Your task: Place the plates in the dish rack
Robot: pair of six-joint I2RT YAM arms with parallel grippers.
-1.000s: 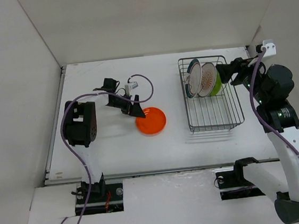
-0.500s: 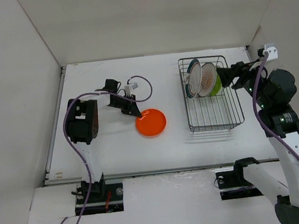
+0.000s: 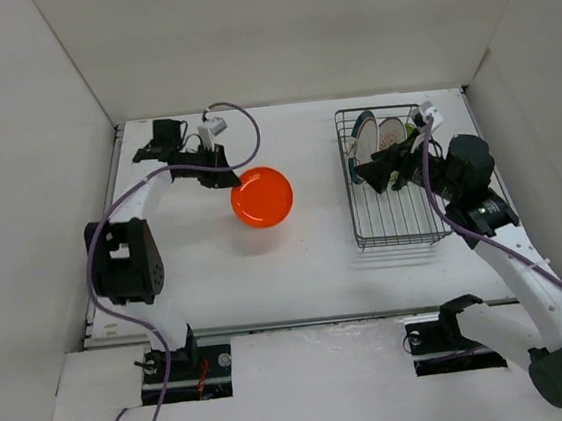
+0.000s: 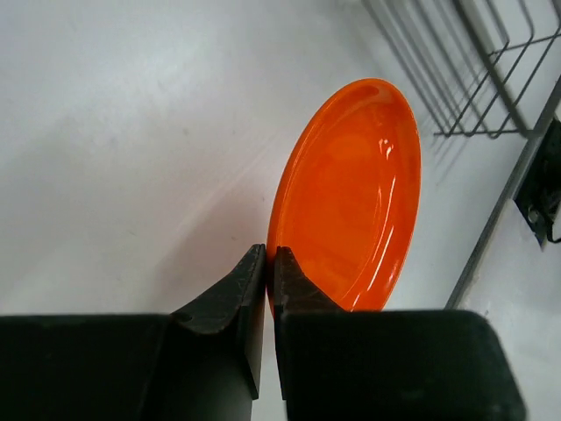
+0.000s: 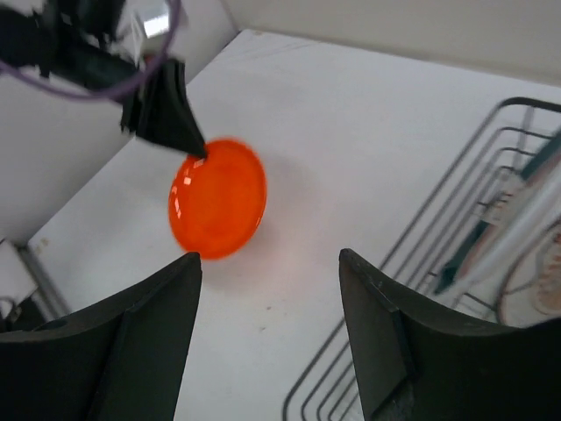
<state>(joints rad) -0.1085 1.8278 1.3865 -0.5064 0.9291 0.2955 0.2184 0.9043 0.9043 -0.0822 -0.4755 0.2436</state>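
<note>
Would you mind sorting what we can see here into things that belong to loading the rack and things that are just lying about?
Part of the job:
- orange plate, pinched at its rim by the left hand
- dish rack
- the plates already standing in the rack

Just there:
- purple cable on the left arm
- table

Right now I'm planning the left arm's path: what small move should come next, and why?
Probably hold the plain orange round plate up about where it is for the right gripper to take. The left gripper is shut on its rim, the plate is tilted up, and the rack's near slots look free.
</note>
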